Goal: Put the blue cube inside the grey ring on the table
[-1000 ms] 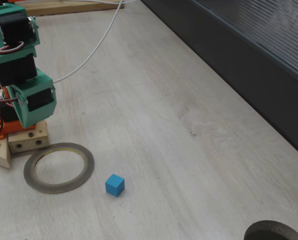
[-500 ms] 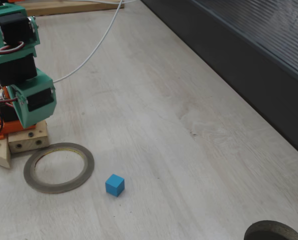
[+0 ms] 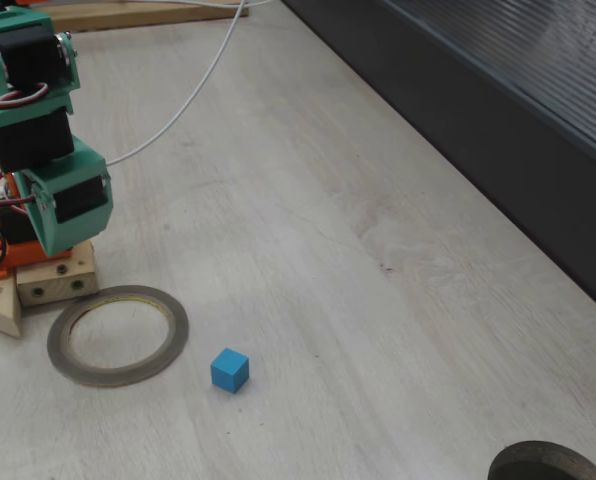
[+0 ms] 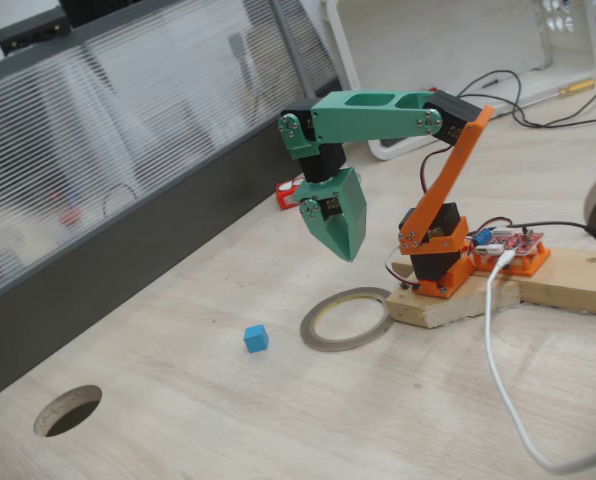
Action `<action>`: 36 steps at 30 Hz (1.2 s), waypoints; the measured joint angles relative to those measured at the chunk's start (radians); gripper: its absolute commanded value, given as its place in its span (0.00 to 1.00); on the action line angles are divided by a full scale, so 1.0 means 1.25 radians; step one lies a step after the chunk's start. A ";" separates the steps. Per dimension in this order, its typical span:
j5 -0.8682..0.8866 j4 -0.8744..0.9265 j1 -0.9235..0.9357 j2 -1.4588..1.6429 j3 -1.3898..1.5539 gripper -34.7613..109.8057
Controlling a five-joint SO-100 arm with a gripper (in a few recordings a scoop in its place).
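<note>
The blue cube (image 3: 229,370) (image 4: 256,338) rests on the pale wood table (image 3: 378,300) (image 4: 278,430), a short way outside the grey ring (image 3: 176,335) (image 4: 310,330). The ring lies flat just in front of the arm's wooden base block, and nothing sits inside it. My green gripper (image 4: 346,250) hangs in the air with its tip pointing down, above the ring's far edge and off to the right of the cube in that fixed view. Its jaws are shut with nothing between them.
A round hole is cut into the table top at its near corner, well away from the cube. A dark wall panel (image 3: 498,130) borders one side of the table. A white cable (image 3: 193,95) (image 4: 503,370) trails across the surface near the orange base (image 4: 448,265).
</note>
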 measured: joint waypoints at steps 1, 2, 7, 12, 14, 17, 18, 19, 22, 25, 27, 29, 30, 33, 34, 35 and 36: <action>0.000 0.000 0.000 0.000 0.000 0.25; 0.000 0.000 0.000 0.000 0.000 0.25; 0.000 0.000 0.000 0.000 0.000 0.25; 0.000 0.000 0.000 0.000 0.000 0.25; 0.000 0.000 0.000 0.000 0.000 0.25; 0.000 0.000 0.000 -0.002 0.000 0.25; 0.000 0.000 0.000 -0.002 0.000 0.25; 0.000 0.000 0.000 -0.002 0.000 0.25; 0.000 0.000 -0.007 -0.002 0.000 0.25; 0.000 0.002 -0.009 -0.048 0.000 0.25; 0.000 0.002 -0.027 -0.090 -0.002 0.25; 0.000 -0.001 -0.067 -0.130 -0.004 0.25; 0.000 -0.001 -0.091 -0.142 -0.004 0.25; 0.000 -0.001 -0.140 -0.163 -0.004 0.25; 0.000 -0.001 -0.156 -0.166 -0.004 0.25; 0.000 -0.001 -0.174 -0.166 -0.004 0.25; 0.000 -0.001 -0.182 -0.167 -0.004 0.25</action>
